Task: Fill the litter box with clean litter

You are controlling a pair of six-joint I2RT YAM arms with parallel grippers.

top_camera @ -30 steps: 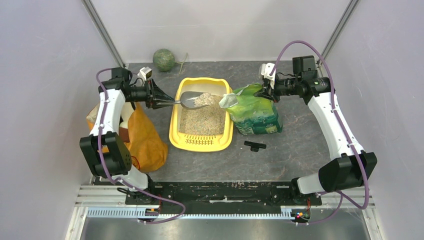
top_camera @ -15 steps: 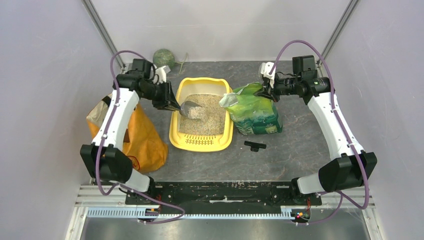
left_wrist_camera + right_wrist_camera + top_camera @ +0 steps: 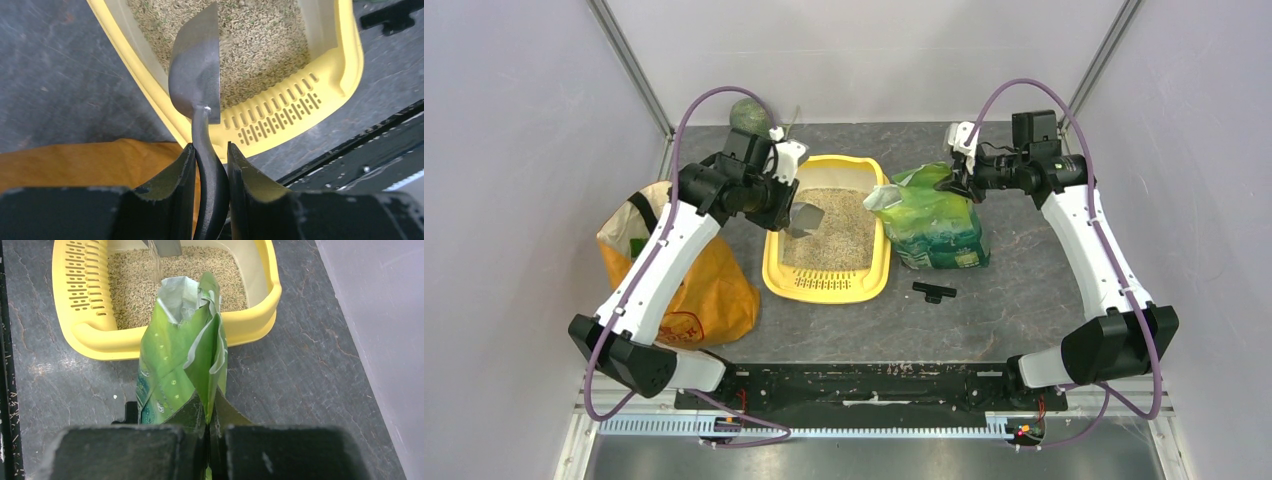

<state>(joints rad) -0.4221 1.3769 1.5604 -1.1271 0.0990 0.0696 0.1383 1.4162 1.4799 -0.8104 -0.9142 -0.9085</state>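
**Yellow tray half full, scoop tipped over it**

Grey stone-look table [image 3: 1024,290] carries everything. Biggest on it is the orange shopping bag [image 3: 714,290], slumped at the left edge, with the left arm reaching across above it. Next to it sits the litter box [image 3: 827,286], lengthwise in the middle of the table, slotted end toward the arms. Beige litter [image 3: 834,235] covers its floor.

A glossy green bag [image 3: 939,230] leans just beside the tray's right rim, its torn mouth turned toward the tray. The right gripper [image 3: 209,420] is pinched tight on the bag's top fold, jaws pressed together on the foil.

The left gripper [image 3: 210,150] clamps the black handle of a grey scoop [image 3: 197,85], jaws partly apart around it. The scoop hangs tilted over the tray's left side, and the arm's wrist hides that far corner from above. A thin stream of grains shows under its lip.

Behind the tray, a green ball [image 3: 746,108] rests at the back wall, partly crossed by the purple cable. A small black piece [image 3: 934,292] lies on the bare table in front of the green bag.
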